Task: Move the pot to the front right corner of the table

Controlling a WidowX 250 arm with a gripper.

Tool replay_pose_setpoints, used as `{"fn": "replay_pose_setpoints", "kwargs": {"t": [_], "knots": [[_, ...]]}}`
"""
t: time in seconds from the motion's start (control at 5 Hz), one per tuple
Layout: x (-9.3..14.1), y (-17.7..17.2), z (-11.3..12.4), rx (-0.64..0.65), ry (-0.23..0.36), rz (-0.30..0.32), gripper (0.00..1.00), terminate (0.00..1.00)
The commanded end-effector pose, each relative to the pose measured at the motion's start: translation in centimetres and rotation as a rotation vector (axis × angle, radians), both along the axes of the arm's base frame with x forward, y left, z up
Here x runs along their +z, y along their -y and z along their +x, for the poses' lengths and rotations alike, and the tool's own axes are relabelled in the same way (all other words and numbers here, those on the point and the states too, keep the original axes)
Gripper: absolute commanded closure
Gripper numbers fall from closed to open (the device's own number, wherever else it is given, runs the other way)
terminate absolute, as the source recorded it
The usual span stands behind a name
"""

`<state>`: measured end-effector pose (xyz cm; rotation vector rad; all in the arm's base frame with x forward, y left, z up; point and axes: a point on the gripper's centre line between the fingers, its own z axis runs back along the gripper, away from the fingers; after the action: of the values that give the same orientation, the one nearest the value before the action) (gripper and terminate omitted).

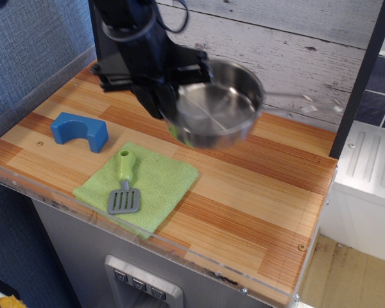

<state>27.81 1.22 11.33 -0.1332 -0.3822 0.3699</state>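
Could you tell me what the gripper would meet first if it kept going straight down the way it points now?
Probably bare table: the gripper, holding the pot by its rim, points downward, just beyond the green cloth. Depth is uncertain.

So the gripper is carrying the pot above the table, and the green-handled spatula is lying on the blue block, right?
Not quite. The gripper does hold the pot lifted above the table, but the green-handled spatula lies on the green cloth, not on the blue block, which sits apart to the left. The observation.image view shows this.
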Motion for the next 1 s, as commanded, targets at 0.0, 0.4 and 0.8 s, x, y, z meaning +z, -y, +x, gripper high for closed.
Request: {"fn": "replay_pose_setpoints", "kwargs": {"t": [0.0, 0.4, 0.8], "knots": [[-1.9, 2.0, -1.7, -0.108, -0.022, 0.03, 1.0, 0.0], [-4.8, 3.5, -2.2, -0.179, -0.078, 0.029, 1.0, 0.0], [-7.2, 4.0, -2.6, -0.216, -0.115, 0.039, 1.0, 0.0]]}}
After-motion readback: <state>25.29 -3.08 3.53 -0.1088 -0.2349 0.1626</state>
